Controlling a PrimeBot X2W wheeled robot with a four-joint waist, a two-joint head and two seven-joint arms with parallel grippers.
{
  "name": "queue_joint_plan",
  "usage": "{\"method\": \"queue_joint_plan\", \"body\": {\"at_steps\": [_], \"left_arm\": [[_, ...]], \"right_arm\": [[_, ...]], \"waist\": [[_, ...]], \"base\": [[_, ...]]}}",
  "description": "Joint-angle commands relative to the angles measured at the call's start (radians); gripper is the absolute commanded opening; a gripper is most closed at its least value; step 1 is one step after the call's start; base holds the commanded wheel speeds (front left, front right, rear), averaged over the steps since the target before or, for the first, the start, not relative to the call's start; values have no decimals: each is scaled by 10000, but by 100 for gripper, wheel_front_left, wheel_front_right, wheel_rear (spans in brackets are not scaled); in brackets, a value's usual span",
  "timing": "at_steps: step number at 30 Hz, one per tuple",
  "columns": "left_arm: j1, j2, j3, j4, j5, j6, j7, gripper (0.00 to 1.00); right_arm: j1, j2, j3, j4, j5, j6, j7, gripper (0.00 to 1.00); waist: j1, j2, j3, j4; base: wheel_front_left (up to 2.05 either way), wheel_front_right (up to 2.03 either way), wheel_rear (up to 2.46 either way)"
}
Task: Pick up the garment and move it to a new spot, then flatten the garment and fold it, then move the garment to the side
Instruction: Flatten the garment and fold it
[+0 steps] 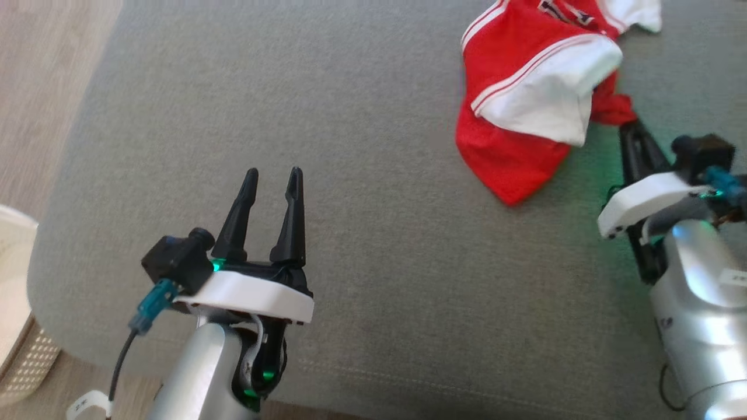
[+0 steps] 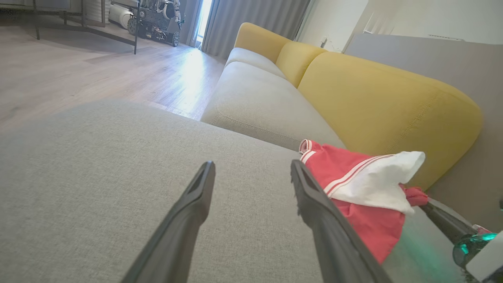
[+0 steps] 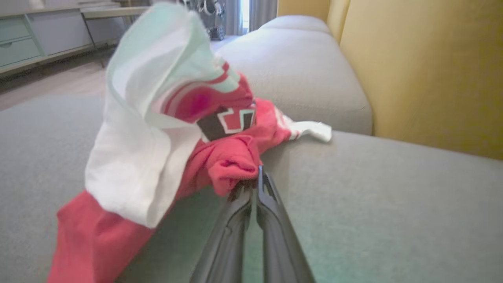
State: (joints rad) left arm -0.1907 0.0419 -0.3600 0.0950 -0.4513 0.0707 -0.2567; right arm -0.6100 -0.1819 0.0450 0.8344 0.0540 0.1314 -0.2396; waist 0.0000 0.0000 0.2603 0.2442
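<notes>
Garment (image 1: 508,146) on cushion (image 1: 350,116), fold pinched by right fingers (image 3: 230,236); basket (image 1: 23,356) interior hidden.

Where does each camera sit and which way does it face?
Head view: on the head, facing down at the grey cushion; left gripper open, right gripper shut on the garment.
Left wrist view: left wrist, along its spread fingers towards the yellow sofa back.
Right wrist view: right wrist, along its closed fingers at the pinched garment.
Shared: all show the garment; both wrist views the sofa back.
</notes>
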Motion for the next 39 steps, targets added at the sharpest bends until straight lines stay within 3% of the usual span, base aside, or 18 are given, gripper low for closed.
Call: {"method": "queue_joint_plan", "body": {"at_steps": [1, 9, 13, 18, 22, 28, 29, 30, 39], "left_arm": [[-166, 83, 385, -282, 21, -7, -51, 100], [121, 83, 459, -225, -10, -13, -51, 100], [240, 83, 499, -215, -35, -6, -51, 100], [322, 83, 467, -236, -84, -3, -51, 100], [353, 83, 441, -276, -109, -32, -51, 100], [231, 83, 481, -282, -59, -55, -51, 100], [207, 83, 496, -277, -41, -53, -51, 100], [190, 83, 508, -259, -13, -53, -51, 100], [137, 83, 630, -144, 159, -116, -51, 100]], "right_arm": [[-187, -162, 37, -703, -16, -7, -162, 0], [-117, -539, 171, -2932, -348, -7, -29, 0], [-70, -966, -79, -4573, -666, -7, 808, 0], [389, -1255, -1386, -6152, -1045, -7, 2350, 0], [996, -1395, -2517, -6259, -1291, -7, 3304, 0], [1753, -1393, -3528, -4915, -1463, -7, 3827, 2], [1832, -1356, -3601, -4715, -1493, -7, 3802, 41], [1897, -1268, -3676, -4548, -1500, -7, 3784, 100], [2178, -307, -3871, -4189, -1548, -7, 3115, 100]], "waist": [[0, 0, -403, -392], [0, 0, -1097, -1008], [0, 0, -1312, -1158], [0, 0, -1433, -1144], [0, 0, -1382, -1055], [0, 0, -1111, -996], [0, 0, -1064, -1011], [0, 0, -1024, -1038], [0, 0, -1008, -1661]], "base": [[0, 0, 0], [0, 0, 0], [0, 0, 0], [0, 0, 0], [0, 0, 0], [0, 0, 0], [0, 0, 0], [0, 0, 0], [0, 0, 0]]}}
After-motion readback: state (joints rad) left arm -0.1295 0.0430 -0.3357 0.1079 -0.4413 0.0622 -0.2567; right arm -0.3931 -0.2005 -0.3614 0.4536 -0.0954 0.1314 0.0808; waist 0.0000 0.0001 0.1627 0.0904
